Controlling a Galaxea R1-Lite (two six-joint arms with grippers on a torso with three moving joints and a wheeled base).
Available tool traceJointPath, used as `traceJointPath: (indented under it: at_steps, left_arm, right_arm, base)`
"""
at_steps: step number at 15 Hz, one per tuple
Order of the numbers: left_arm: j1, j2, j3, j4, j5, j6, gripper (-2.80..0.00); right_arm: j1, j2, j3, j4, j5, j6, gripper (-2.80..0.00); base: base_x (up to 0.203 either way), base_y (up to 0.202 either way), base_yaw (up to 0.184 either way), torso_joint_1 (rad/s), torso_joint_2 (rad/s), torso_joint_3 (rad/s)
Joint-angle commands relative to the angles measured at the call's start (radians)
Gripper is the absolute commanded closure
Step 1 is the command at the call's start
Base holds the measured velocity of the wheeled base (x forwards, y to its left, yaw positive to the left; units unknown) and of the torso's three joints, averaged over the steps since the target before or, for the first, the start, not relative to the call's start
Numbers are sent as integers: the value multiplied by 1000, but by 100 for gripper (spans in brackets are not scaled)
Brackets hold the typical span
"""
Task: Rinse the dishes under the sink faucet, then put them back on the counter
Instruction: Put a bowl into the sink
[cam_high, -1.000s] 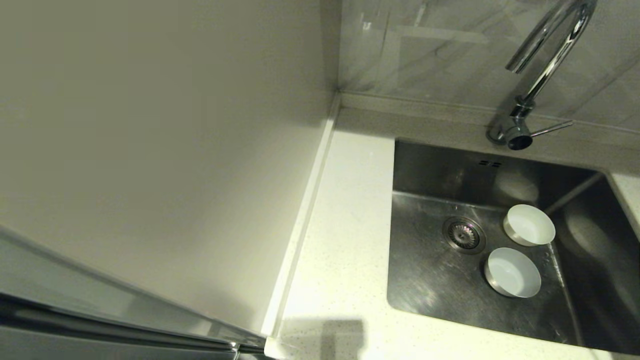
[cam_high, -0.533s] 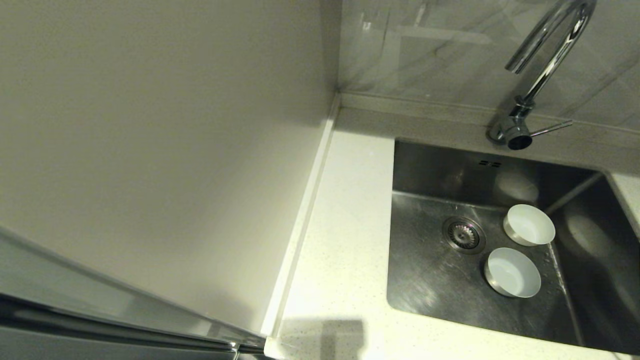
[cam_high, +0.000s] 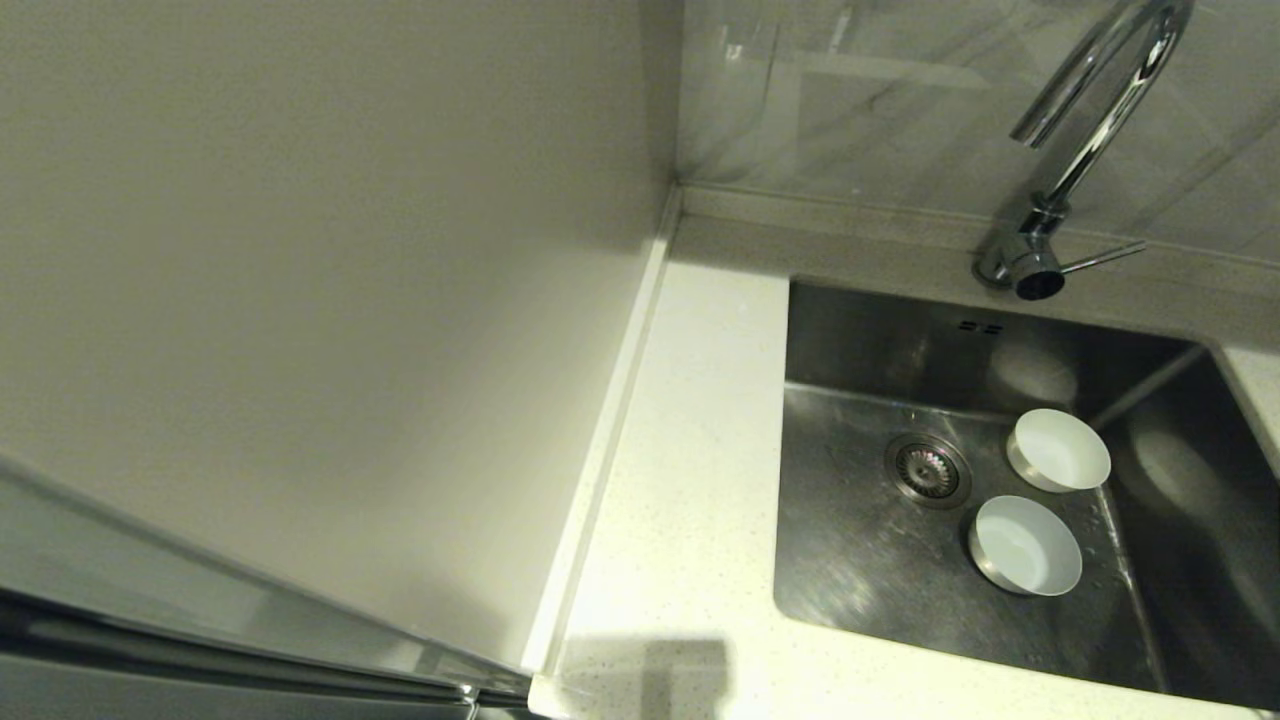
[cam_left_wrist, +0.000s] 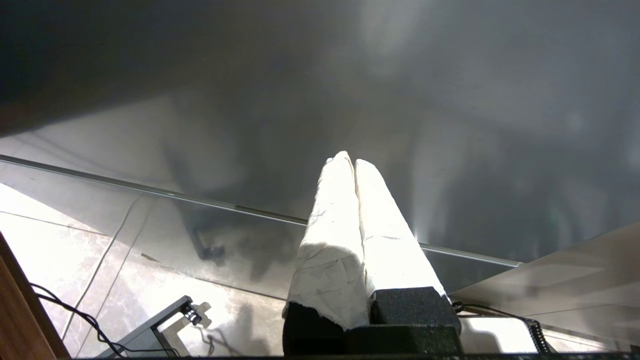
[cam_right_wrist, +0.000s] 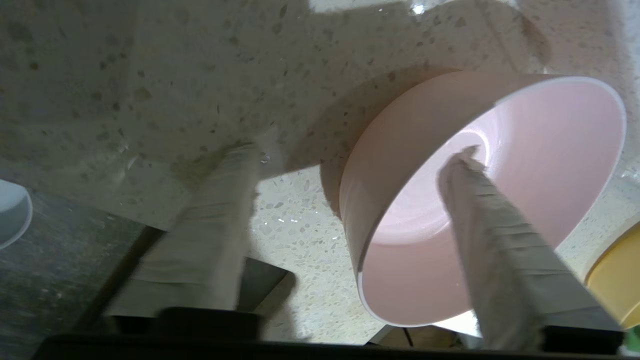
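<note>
The white bowl (cam_high: 1058, 450) and the pale blue bowl (cam_high: 1025, 545) stand upright in the steel sink (cam_high: 860, 570), to the right of the drain strainer (cam_high: 928, 468). Neither gripper shows in the head view. In the right wrist view the pale pink bowl (cam_right_wrist: 400, 150) rests on the speckled counter (cam_right_wrist: 150, 65). My right gripper (cam_right_wrist: 357, 150) is open and straddles the bowl's wall, one finger (cam_right_wrist: 480, 210) inside and the other on the counter outside. The chrome faucet (cam_high: 1085, 140) rises behind the sink. My left gripper (cam_left_wrist: 350, 161) is shut and empty, parked away from the sink.
A strip of white counter (cam_high: 690, 480) runs left of the sink, bounded by a raised edge strip (cam_high: 600, 450) and a cream wall panel (cam_high: 300, 300). A yellow object (cam_right_wrist: 615, 280) sits close beside the pink bowl. The faucet lever (cam_high: 1100, 258) points right.
The sink floor beside the pale blue bowl looks the same. The two bowls in the sink and the faucet have not moved.
</note>
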Motion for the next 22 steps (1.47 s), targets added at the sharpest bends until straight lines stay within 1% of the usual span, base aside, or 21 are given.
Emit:
traceJointPath:
  at_steps: [1, 7, 10, 11, 12, 14, 16, 18, 20, 22]
  left_arm:
    - [0, -3, 0, -1, 0, -1, 0]
    - [0, -3, 0, -1, 0, -1, 0]
    - [0, -3, 0, -1, 0, -1, 0]
    - [0, -3, 0, -1, 0, -1, 0]
    - [0, -3, 0, -1, 0, -1, 0]
    - [0, -3, 0, -1, 0, -1, 0]
    - [0, -3, 0, -1, 0, 0, 0]
    - [0, -3, 0, -1, 0, -1, 0]
    - [0, -4, 0, -1, 0, -1, 0]
    - [0, -3, 0, -1, 0, -1, 0]
  right_arm:
    - [0, -1, 19, 6, 5, -14, 0]
    - [4, -17, 42, 6, 17, -19, 0]
    - [38, -85, 62, 6, 35, -106, 0]
    - [81, -126, 76, 6, 40, -119, 0]
    - [137, -159, 86, 6, 42, -123, 0]
    - [296, -218, 94, 6, 45, -124, 0]
    - [510, -256, 90, -6, 42, -123, 0]
    - [714, -274, 86, -69, 36, -124, 0]
    - [901, -268, 87, -146, -7, -124, 0]
    - [1049, -233, 89, -225, -71, -126, 0]
  base:
    - [0, 0, 0, 0, 0, 0]
    - [0, 0, 0, 0, 0, 0]
    - [0, 0, 0, 0, 0, 0]
    - [0, 0, 0, 0, 0, 0]
    - [0, 0, 0, 0, 0, 0]
    - [0, 0, 0, 0, 0, 0]
    - [0, 0, 0, 0, 0, 0]
    - [0, 0, 0, 0, 0, 0]
    - [0, 0, 0, 0, 0, 0]
    - [0, 0, 0, 0, 0, 0]
